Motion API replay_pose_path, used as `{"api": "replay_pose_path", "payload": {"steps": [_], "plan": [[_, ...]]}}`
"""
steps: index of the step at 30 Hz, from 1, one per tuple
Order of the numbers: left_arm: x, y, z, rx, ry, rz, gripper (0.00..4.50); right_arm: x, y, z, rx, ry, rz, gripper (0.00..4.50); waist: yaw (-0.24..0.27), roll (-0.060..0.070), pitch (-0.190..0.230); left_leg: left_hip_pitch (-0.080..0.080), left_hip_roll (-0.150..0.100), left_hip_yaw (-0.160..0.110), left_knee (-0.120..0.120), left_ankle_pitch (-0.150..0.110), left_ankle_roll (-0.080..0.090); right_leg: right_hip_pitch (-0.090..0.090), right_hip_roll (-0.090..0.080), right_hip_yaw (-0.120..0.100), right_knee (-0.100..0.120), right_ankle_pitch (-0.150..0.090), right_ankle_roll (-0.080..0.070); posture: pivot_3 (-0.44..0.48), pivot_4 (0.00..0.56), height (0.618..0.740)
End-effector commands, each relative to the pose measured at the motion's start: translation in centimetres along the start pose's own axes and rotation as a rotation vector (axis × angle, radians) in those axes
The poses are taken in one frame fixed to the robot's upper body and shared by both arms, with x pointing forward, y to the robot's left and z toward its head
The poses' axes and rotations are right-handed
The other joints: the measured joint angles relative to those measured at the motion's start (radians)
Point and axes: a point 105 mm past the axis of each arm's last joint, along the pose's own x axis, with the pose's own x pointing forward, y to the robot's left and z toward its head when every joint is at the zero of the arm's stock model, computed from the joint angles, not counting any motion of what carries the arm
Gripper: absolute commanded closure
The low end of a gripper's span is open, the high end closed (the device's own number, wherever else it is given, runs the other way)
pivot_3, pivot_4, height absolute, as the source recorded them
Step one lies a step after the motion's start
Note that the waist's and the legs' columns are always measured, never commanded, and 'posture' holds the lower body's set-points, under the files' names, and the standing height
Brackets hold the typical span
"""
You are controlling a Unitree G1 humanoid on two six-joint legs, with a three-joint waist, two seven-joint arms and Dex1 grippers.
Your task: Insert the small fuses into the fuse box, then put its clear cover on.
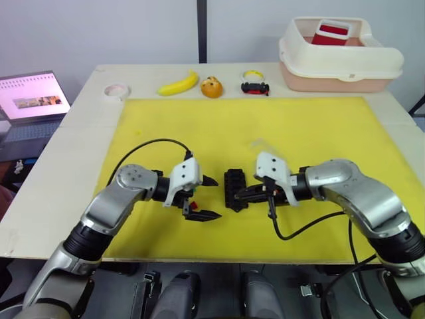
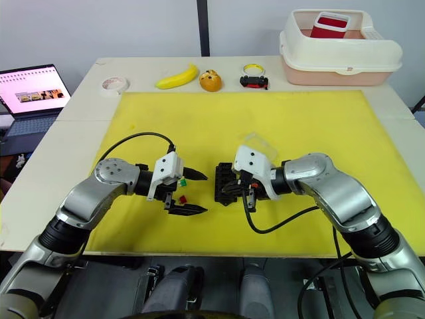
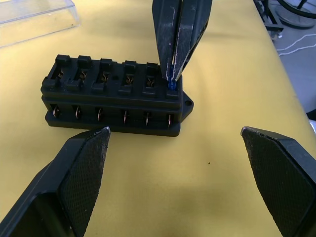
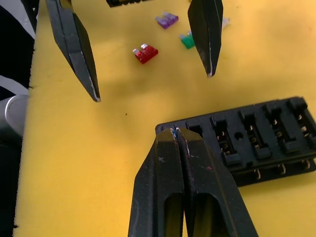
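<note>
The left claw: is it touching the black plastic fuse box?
Apart. In the left wrist view, bare yellow mat separates the open left claw from the fuse box.

2 head eyes looking down over the yellow mat [image 1: 265, 126], 2 wrist cameras close, facing the fuse box [image 3: 116, 96]

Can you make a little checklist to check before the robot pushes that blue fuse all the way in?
1. Right pincer pinching the blue fuse: ok.
2. Fuse sits over the end slot of the fuse box: ok.
3. Fuse fully pushed in: cannot tell.
4. Left pincer open, away from the box: ok.
5. Spare fuses nearby, the red fuse and the green fuse: ok.
6. Clear cover lying off the box: ok.
</note>
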Motion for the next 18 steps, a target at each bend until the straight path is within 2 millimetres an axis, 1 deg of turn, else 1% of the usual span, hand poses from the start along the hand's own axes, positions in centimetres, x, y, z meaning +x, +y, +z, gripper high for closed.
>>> {"api": "replay_pose_path", "payload": {"steps": [1,5,12,18], "plan": [[0.0,0.0,0.4,0.022,-0.009,0.001,0.00,0.2,0.6,0.2,-0.011,-0.007,0.018,4.43,0.000,0.000,0.000,0.000,0.000,0.000,0.000,0.000,0.000,0.000,0.000,0.000,0.000,0.000,0.000,0.000,0.150,0.740],[0.0,0.0,0.5,0.023,-0.010,0.002,0.00,0.3,0.7,0.1,-0.014,-0.003,0.016,4.43,0.000,0.000,0.000,0.000,0.000,0.000,0.000,0.000,0.000,0.000,0.000,0.000,0.000,0.000,0.000,0.000,0.150,0.740],[0.0,0.2,0.5,0.025,-0.010,0.006,0.00,0.5,0.7,-1.0,-0.042,0.024,-0.001,4.43,0.000,0.000,0.000,0.000,0.000,0.000,0.000,0.000,0.000,0.000,0.000,0.000,0.000,0.000,0.000,0.000,0.150,0.740],[0.0,0.3,0.5,0.025,-0.007,0.010,0.00,0.6,0.8,-0.7,-0.144,0.030,-0.013,4.43,0.000,0.000,0.000,0.000,0.000,0.000,0.000,0.000,0.000,0.000,0.000,0.000,0.000,0.000,0.000,0.000,0.150,0.740]]}}
